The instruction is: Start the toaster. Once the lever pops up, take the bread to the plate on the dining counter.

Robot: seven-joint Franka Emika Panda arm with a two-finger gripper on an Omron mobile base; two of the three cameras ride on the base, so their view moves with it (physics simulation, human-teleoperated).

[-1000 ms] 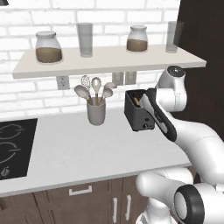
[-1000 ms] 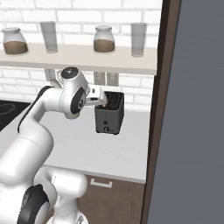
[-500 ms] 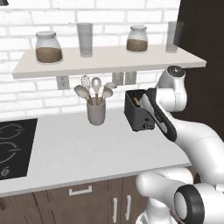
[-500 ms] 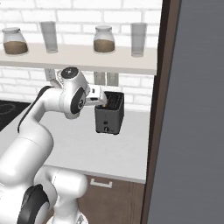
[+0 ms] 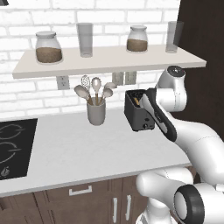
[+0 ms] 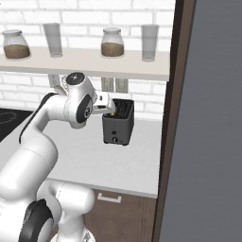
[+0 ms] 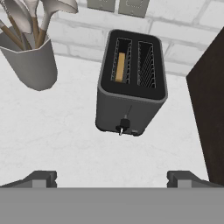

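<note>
On the white tabletop [image 7: 65, 144] by the brick wall stood the toaster [image 7: 131, 85], the bread [image 7: 120, 67] sunk in its left slot. My claw [image 7: 112, 177] hovered above, spread wide and empty. Lever seemingly unpressed; starting, waiting and carrying all remained.

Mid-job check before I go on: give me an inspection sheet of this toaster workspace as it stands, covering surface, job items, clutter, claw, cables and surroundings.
Surface: white worktop, black hob at its left end.
Job's things: toaster upright by the wall; bread sunk in its left slot in the hand view; lever low on the front face.
Clutter: grey utensil cup holding spoons and a whisk.
Claw: claw open, hovering above the worktop short of the toaster, touching nothing.
Cables: nothing seen.
Surroundings: brick wall, outlets, shelf with jars and glasses, dark panel to the right.
</note>
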